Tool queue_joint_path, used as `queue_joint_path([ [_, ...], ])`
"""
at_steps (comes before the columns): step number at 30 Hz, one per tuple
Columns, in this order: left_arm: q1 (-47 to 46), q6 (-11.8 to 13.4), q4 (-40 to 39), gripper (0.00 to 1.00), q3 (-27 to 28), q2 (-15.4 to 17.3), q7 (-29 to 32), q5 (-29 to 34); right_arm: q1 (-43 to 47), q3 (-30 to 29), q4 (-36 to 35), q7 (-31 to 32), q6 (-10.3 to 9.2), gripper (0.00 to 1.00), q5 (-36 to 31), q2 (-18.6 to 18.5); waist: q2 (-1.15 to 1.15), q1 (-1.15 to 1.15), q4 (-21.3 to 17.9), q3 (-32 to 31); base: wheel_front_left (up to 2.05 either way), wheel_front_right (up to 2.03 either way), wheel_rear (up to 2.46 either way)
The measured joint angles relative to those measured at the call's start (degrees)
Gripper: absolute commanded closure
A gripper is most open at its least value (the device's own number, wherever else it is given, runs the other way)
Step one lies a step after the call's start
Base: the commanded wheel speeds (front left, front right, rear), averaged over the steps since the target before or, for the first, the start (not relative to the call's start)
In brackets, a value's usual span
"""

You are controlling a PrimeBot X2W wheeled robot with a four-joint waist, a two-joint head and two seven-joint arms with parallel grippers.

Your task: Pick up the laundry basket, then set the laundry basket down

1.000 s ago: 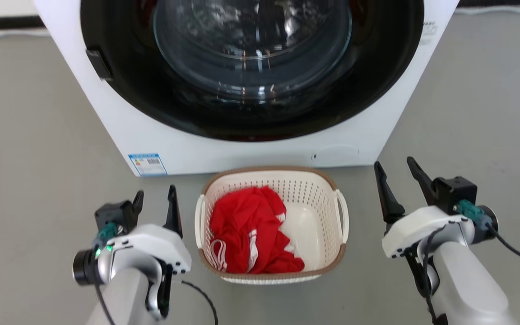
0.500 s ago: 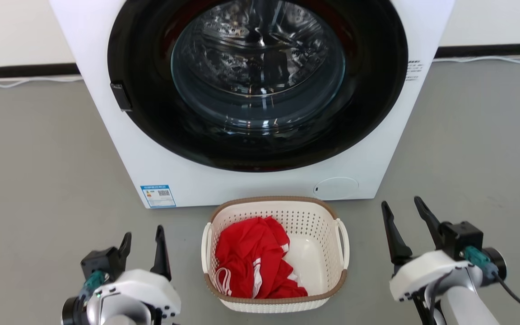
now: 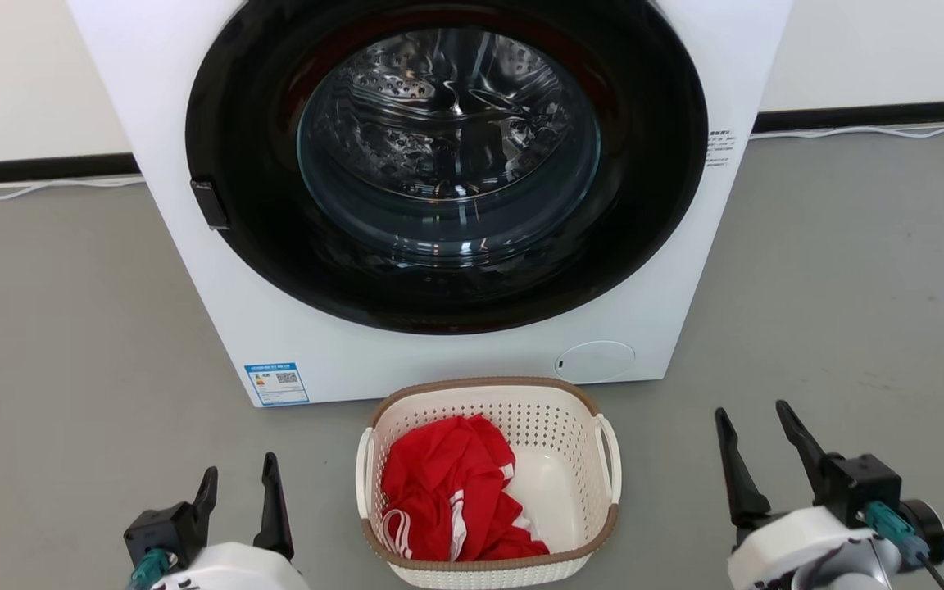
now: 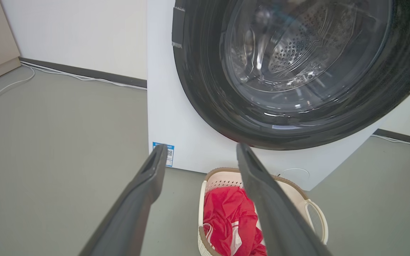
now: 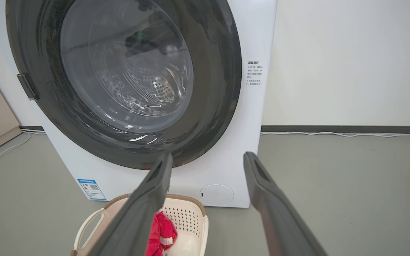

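Still gaping, left pincer (image 3: 240, 465) and right pincer (image 3: 751, 408) have retreated from the laundry basket (image 3: 472, 383).

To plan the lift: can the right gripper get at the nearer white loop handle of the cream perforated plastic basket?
Probably yes: the open right gripper stands beside the laundry basket, with only bare grey floor before that white loop handle.

One left gripper (image 3: 240, 467): two long dark fingers pointing up, spread apart, set on a white wrist housing (image 3: 230, 569). One right gripper (image 3: 751, 410): fingers parted likewise, tips leaning toward the left; teal connector (image 3: 890, 524) on its outer side.
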Motion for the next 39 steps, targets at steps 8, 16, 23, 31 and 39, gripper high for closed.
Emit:
queue_joint_path([
  [8,3.03,0.80,-3.34,0.00,0.07,0.01,0.00,-0.45,2.89,-1.42,-1.59,0.00,0.00,0.00,-0.32,0.07,0.00,0.00,-0.48,-0.99,0.00,0.00,0.00],
  [16,4.11,2.34,-5.94,0.00,0.12,0.08,0.00,-0.99,3.67,-2.22,-2.41,0.00,0.00,0.00,-0.33,0.13,0.00,0.00,-0.39,-1.33,0.00,0.00,0.00],
  [23,6.31,2.24,-2.96,1.00,-0.08,-0.51,0.11,-1.02,5.30,-2.11,0.20,0.16,-0.05,1.00,-0.29,0.48,0.00,0.00,-0.28,-1.42,0.00,0.00,0.00],
  [31,7.04,1.71,-2.38,1.00,0.11,-0.55,1.63,-5.08,6.00,-2.49,0.89,1.51,-0.05,1.00,4.49,0.67,0.00,0.03,-0.06,-1.47,0.00,0.00,0.00],
  [39,7.01,1.15,-2.74,1.00,0.55,-0.54,2.82,-9.84,6.00,-2.49,-0.12,2.68,-0.05,1.00,10.57,0.67,0.00,0.02,0.16,-1.23,0.00,0.00,0.00],
])
